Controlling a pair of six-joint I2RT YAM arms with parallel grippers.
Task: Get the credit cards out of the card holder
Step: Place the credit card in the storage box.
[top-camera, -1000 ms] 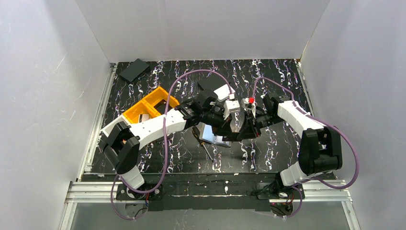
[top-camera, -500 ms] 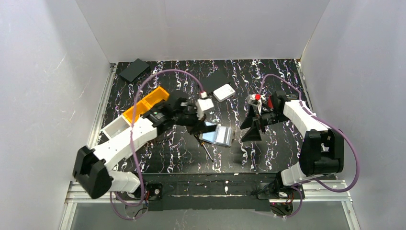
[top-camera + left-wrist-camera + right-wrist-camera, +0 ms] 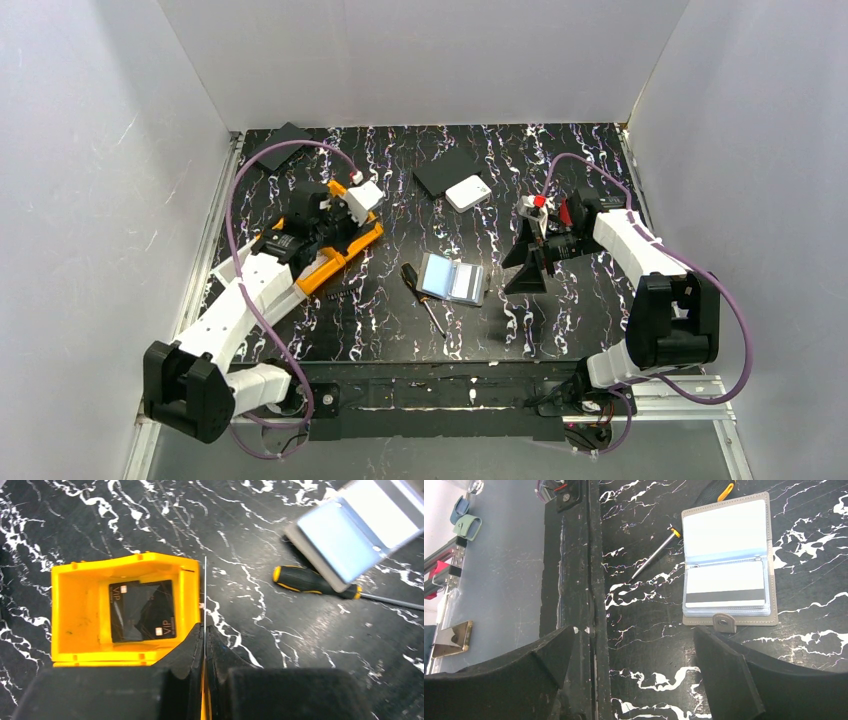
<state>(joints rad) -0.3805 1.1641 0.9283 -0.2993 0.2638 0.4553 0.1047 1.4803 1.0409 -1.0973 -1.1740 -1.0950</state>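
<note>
The card holder [image 3: 452, 279] lies open and flat mid-table, taupe outside and pale blue inside [image 3: 726, 560]. Its snap tab [image 3: 723, 622] points toward my right gripper. A credit card [image 3: 725, 590] with a dark stripe sits in its near pocket. My right gripper [image 3: 530, 267] stands open just right of the holder [image 3: 634, 635], with nothing between its fingers. My left gripper [image 3: 338, 232] hovers over the orange bin [image 3: 362, 241]. It is shut [image 3: 205, 630] on a thin credit card [image 3: 205, 580] seen edge-on. That card stands over the bin's right wall [image 3: 187, 595].
A black VIP card [image 3: 142, 611] lies inside the orange bin. A black-and-yellow screwdriver [image 3: 420, 293] lies just left of the holder. A white square box [image 3: 467, 192] and a flat black rectangle [image 3: 445, 168] sit behind it. Another black rectangle [image 3: 280, 145] is at the back left corner.
The left arm swung left from the card holder to the orange bin, still shut on a card. The right gripper opened and stayed just right of the holder.
</note>
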